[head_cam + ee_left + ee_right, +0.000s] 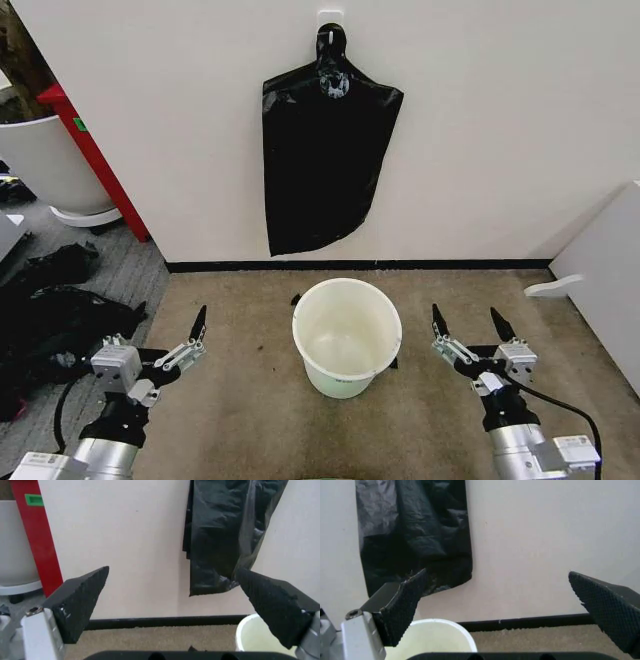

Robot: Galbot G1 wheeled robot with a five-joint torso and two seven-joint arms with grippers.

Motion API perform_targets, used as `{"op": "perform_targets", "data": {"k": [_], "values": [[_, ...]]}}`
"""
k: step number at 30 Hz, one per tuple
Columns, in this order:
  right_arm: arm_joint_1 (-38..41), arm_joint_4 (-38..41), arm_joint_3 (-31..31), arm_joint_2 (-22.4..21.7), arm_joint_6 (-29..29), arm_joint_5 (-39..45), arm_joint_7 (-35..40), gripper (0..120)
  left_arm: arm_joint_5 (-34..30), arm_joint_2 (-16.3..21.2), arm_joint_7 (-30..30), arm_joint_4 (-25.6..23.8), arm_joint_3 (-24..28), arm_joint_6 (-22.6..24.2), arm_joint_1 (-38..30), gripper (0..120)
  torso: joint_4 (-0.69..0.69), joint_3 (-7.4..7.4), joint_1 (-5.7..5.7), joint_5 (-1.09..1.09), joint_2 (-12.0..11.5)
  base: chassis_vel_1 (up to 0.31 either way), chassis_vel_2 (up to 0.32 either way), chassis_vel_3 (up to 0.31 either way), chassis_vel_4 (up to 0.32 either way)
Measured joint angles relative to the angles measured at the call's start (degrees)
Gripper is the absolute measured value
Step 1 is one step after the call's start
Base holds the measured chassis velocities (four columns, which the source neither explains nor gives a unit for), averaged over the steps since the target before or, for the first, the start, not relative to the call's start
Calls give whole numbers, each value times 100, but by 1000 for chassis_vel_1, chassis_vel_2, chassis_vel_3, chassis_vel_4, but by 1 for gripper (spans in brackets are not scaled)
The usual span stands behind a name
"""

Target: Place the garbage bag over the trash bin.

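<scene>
The garbage bag (pixel 322 160) is hanging from a wall hook (pixel 330 22) above the trash bin (pixel 347 336), which is standing on the carpet. The left pincer (pixel 172 352) and right pincer (pixel 470 335) are hovering beside the bin, both spread apart, gripping nothing.

Silver-grey cylindrical forearms, black cables alongside; left gripper (pixel 172 345) and right gripper (pixel 472 327) with silver linkages, screws, and pointed, black, dimple-textured wedge pads (pixel 605 611).
</scene>
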Motion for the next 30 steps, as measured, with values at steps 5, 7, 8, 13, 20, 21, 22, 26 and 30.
{"op": "perform_targets", "data": {"k": [5,7,8,13,20,21,22,26,30], "values": [[-4,4,-48,-84,-73,250,-23,100,-114,61,1,0,-8,80,-121,100,0,0,0,0,0,0,0,0,0],[2,4,-58,-112,-102,341,-21,100,-129,91,0,0,-5,117,-208,100,0,0,0,0,0,0,0,0,0],[16,4,-62,-119,-114,409,-17,100,-139,110,-7,0,8,154,-262,100,0,0,0,0,0,0,0,0,0],[130,12,-117,-159,-270,800,82,100,-184,142,-24,0,37,240,-350,100,0,0,0,0,0,0,0,0,0],[875,133,-234,-397,-849,1843,714,100,-306,393,-74,0,135,423,-648,100,0,0,0,0,0,0,0,0,0],[1060,150,-248,-447,-956,2027,852,100,-322,456,-86,0,158,465,-712,100,-1,0,0,0,0,0,0,0,0],[1268,155,-275,-524,-1108,2261,987,100,-330,490,-107,0,168,481,-743,100,-3,0,0,0,0,0,0,0,0],[1837,192,-385,-859,-1504,3153,1339,100,-339,513,-145,0,144,486,-733,100,1,0,0,0,0,0,0,0,0],[2427,185,-547,-1342,-1806,4535,1647,100,-376,480,-160,0,77,426,-660,100,-1,0,0,-1,0,0,0,0,0]]}}
